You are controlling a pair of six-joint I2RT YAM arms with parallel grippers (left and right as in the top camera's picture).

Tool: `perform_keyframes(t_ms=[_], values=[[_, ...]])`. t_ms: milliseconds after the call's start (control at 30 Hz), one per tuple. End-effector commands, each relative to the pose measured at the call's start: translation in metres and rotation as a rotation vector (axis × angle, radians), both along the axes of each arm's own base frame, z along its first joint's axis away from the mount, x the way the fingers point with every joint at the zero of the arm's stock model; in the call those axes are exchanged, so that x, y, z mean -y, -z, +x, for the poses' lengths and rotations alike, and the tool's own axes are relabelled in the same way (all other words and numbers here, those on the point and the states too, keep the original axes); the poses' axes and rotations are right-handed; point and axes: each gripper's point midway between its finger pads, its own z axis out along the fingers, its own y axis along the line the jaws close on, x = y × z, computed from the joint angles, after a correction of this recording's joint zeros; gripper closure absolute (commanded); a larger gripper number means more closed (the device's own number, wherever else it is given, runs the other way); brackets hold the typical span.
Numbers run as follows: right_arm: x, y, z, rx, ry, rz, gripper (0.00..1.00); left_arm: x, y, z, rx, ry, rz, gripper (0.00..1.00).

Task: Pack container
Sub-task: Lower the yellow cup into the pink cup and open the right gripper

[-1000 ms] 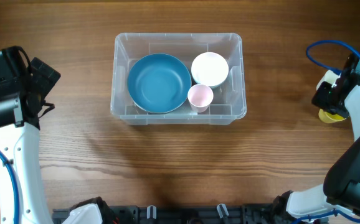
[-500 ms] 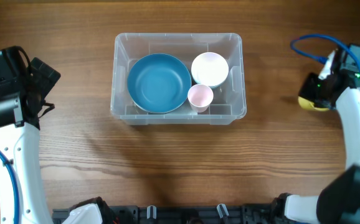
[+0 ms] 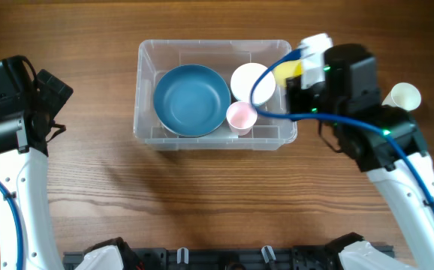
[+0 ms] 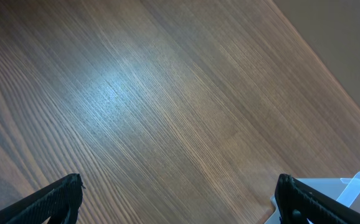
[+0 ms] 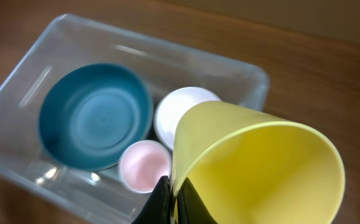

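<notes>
Right gripper (image 5: pixel 175 198) is closed on the rim of a yellow cup (image 5: pixel 255 168), held above the right end of the container (image 3: pixel 146 90), at upper centre of the overhead frame. Placing is judged in hand; next the cup should be lowered beside the white bowl (image 3: pixel 252 82) and released.

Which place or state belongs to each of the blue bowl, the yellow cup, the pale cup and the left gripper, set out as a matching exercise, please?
Things:
1. blue bowl
2. yellow cup
3. pale cup
4. left gripper

Places or states:
A. on the table, outside the container
B. open, holding nothing
C. inside the container
D. gripped by the right gripper

Pairs: 1-C, 2-D, 3-A, 4-B.
</notes>
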Motion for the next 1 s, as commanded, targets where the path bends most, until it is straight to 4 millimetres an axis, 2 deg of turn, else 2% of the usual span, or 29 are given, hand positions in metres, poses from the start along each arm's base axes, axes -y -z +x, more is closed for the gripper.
perform_keyframes(t_ms=[0, 67, 167, 367, 433, 733, 767, 833, 967], values=[[-0.035, 0.019, -0.002, -0.017, -0.153, -0.088, 0.96, -0.001, -0.002, 0.001, 0.003, 0.003, -0.001, 0.00], [-0.051, 0.040, -0.001, -0.044, -0.193, -0.166, 0.96, -0.001, -0.002, 0.001, 0.004, 0.003, -0.001, 0.00], [-0.060, 0.062, 0.002, -0.075, -0.194, -0.240, 0.96, -0.001, -0.002, 0.001, 0.004, 0.003, -0.001, 0.00], [-0.079, 0.104, 0.000, -0.182, -0.228, -0.276, 0.96, -0.001, -0.002, 0.001, 0.004, 0.003, -0.001, 0.00], [-0.082, 0.112, 0.000, -0.198, -0.234, -0.286, 0.96, -0.001, -0.002, 0.001, 0.003, 0.003, -0.001, 0.00], [-0.086, 0.119, 0.000, -0.217, -0.245, -0.279, 0.95, -0.001, -0.002, 0.001, 0.004, 0.003, -0.001, 0.00], [-0.086, 0.119, 0.000, -0.218, -0.246, -0.278, 0.93, -0.001, -0.002, 0.001, 0.004, 0.003, -0.001, 0.00], [-0.087, 0.119, -0.001, -0.221, -0.254, -0.270, 0.77, -0.001, -0.002, 0.001, 0.004, 0.003, -0.001, 0.00], [-0.091, 0.118, -0.002, -0.221, -0.265, -0.254, 0.74, -0.001, -0.002, 0.001, 0.004, 0.003, -0.001, 0.00]])
